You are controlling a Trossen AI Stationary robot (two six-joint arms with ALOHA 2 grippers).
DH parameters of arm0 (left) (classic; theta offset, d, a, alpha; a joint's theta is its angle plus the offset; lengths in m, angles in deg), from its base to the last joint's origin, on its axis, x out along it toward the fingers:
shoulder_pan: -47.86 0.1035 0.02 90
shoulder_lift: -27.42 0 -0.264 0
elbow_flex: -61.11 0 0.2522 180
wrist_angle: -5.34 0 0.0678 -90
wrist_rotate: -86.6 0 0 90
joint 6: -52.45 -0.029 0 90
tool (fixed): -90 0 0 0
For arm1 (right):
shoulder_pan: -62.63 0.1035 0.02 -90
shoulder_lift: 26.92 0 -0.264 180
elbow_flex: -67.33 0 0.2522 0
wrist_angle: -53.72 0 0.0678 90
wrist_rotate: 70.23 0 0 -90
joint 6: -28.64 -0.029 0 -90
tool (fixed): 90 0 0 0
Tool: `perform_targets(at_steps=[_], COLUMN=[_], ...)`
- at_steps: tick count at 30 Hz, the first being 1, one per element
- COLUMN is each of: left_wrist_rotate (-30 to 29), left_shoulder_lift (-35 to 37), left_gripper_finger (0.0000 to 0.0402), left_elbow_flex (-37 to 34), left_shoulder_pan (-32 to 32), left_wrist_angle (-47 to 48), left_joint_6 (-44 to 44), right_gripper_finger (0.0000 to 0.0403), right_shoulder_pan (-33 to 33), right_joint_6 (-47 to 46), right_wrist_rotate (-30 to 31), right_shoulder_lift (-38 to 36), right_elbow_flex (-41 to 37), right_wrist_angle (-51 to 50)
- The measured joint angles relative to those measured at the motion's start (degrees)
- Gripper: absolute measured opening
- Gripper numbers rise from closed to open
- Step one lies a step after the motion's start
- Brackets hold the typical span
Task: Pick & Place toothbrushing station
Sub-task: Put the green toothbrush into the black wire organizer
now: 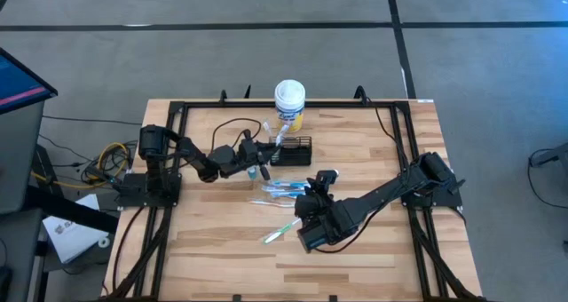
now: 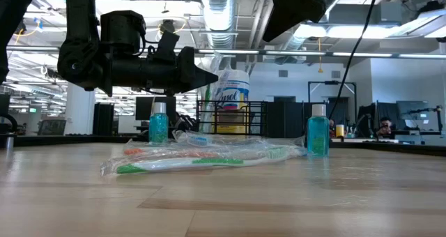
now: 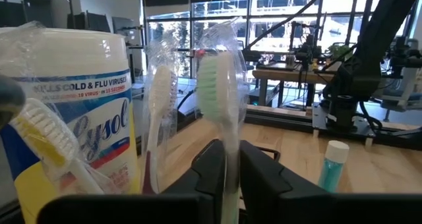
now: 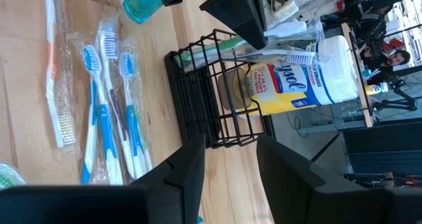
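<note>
Caddy [image 1: 295, 150] sits on the table [image 1: 373, 249] just in front of the yellow canister [image 1: 290, 104], touching or nearly so. Wrapped toothbrushes stand in it, at its left end. Left gripper [image 3: 231, 174] at the caddy's left end, over its rim, fingers [image 3: 210, 165] close either side of a green wrapped toothbrush [image 3: 216, 85] standing upright; grip or release, cannot tell. Right gripper [image 4: 227, 161] in front of the caddy, apart from it, jaws spread, nothing between them. Loose wrapped toothbrushes [image 1: 286, 190] lie between it and the caddy. Teal bottle [image 1: 253, 171] just left-front of the caddy.
</note>
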Motion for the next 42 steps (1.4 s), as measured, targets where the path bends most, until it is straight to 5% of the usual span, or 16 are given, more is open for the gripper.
perform_targets(at_steps=[22, 32, 42], left_wrist_rotate=[0.8, 0.8, -0.7], left_shoulder_lift=[4.9, 11.5, 13.4], left_gripper_finger=[0.0140, 0.0139, 0.0176], left_elbow_flex=[0.0, 0.0, 0.0], left_shoulder_pan=[-1.1, -1.2, -1.3], left_wrist_angle=[0.1, 17.3, 17.3], left_joint_6=[-1.2, -0.4, 0.1], right_gripper_finger=[0.0128, 0.0128, 0.0128], right_shoulder_pan=[0.0, 0.0, 0.0], right_joint_6=[0.0, 0.0, 0.0], right_wrist_rotate=[0.0, 0.0, -0.4], right_shoulder_lift=[0.0, 0.0, 0.0], right_elbow_flex=[0.0, 0.0, 0.0], right_wrist_angle=[0.2, 0.4, 0.5])
